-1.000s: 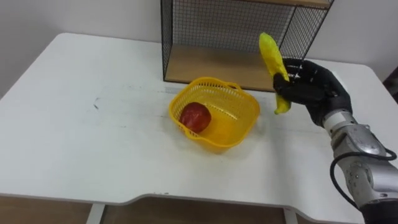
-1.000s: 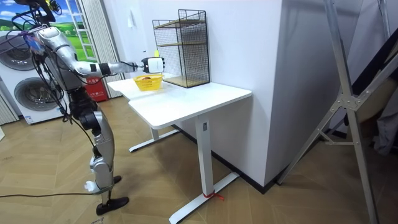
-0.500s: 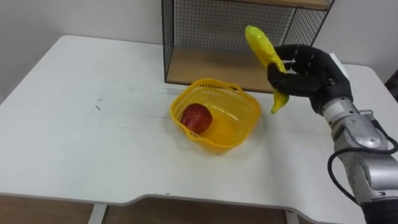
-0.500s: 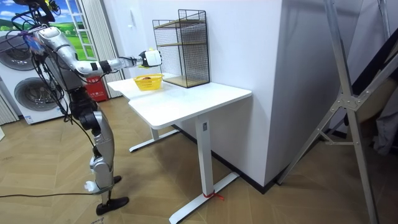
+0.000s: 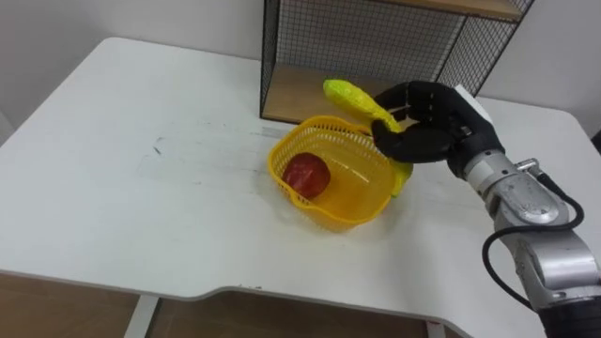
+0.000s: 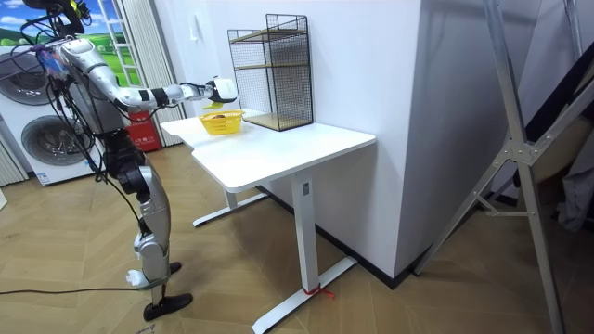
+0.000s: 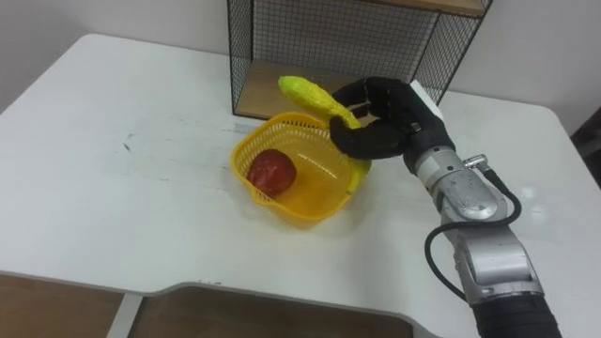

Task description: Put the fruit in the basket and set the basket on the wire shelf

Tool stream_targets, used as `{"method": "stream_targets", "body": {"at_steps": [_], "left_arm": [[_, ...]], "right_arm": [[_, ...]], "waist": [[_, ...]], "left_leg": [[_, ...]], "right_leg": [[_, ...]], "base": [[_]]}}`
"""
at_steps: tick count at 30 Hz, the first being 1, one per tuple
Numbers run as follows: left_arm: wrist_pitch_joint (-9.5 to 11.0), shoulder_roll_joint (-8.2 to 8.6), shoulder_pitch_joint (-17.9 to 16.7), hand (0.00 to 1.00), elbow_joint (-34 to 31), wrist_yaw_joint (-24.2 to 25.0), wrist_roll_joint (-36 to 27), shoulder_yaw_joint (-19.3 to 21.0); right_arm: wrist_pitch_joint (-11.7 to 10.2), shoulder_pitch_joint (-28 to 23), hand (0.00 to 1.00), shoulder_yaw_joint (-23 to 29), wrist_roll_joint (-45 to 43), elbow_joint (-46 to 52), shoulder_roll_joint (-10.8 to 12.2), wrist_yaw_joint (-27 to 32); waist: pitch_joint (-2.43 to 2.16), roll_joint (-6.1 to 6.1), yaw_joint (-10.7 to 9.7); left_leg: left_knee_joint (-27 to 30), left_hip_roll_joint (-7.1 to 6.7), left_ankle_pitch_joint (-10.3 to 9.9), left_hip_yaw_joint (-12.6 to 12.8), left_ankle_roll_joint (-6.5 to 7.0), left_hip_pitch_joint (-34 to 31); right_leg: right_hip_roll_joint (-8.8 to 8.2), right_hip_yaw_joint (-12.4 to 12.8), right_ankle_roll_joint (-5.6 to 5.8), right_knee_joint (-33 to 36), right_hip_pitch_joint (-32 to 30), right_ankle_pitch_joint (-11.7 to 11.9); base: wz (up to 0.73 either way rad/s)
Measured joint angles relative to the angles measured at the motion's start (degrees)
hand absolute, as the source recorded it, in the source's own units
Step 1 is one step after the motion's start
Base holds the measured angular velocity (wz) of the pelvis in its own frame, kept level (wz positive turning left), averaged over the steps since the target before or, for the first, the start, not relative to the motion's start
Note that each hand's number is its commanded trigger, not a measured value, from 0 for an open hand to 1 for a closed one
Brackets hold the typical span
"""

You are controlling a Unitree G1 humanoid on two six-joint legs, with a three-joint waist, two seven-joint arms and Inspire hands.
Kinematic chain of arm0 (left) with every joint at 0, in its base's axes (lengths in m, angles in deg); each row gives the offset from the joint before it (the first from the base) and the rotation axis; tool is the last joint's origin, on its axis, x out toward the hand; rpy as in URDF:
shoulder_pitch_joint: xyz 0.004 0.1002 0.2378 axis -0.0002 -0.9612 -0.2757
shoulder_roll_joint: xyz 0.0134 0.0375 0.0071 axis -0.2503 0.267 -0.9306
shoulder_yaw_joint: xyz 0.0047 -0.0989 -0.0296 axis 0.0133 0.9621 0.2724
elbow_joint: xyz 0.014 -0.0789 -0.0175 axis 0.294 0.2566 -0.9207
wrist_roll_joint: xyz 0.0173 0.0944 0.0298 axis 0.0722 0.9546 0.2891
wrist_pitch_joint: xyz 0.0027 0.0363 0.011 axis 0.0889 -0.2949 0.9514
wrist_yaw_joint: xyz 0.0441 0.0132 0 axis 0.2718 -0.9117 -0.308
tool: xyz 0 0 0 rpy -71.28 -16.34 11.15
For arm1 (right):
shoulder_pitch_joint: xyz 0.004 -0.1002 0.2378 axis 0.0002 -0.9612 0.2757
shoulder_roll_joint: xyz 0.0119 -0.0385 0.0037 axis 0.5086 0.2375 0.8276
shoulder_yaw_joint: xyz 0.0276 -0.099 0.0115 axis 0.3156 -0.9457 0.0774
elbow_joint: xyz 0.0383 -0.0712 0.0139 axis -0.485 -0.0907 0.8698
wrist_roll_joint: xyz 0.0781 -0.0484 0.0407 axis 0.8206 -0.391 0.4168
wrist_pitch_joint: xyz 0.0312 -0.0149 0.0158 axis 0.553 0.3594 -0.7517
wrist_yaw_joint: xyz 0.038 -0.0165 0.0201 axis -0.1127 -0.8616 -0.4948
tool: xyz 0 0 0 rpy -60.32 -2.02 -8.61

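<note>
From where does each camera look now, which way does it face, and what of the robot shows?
Left eye view: on the robot's head, facing down at the table, basket and wire shelf; its right arm enters from the right, right robot hand curled round the banana.
Right eye view: same head, slightly aside; same scene, same arm.
Room view: stands in the room, sees the whole robot standing at the table.
All share basket, wire shelf, table.
</note>
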Motion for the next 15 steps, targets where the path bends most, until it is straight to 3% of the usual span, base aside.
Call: {"method": "stream_targets", "body": {"at_steps": [1,7,15], "left_arm": [[-0.01,0.00,0.09,0.00,0.00,0.00,0.00,0.00],[0.00,0.00,0.32,0.00,-0.01,0.00,-0.02,-0.14],[0.04,-0.02,0.28,0.00,-0.02,0.00,0.05,-0.17]], "right_arm": [[0.02,0.00,0.00,-0.04,-0.77,0.00,0.00,-0.33],[0.04,0.00,0.00,-0.79,-1.25,0.00,0.00,-0.39],[0.04,0.00,0.00,-1.66,-1.24,0.00,0.00,-0.88]], "waist": [[0.07,0.12,0.13],[0.46,0.82,0.53],[0.15,0.48,0.70]], "left_leg": [[0.05,-0.01,0.00,-0.01,0.00,-0.18],[-0.25,-0.01,0.01,0.00,0.00,-0.27],[-0.46,-0.02,0.02,-0.06,0.00,-0.29]], "right_leg": [[0.00,0.02,0.00,-0.01,-0.16,0.00],[0.01,0.16,0.00,-0.11,-0.45,0.00],[0.02,0.32,0.00,-0.30,-0.74,-0.01]], "base": [[0.00],[0.00],[0.00]]}}
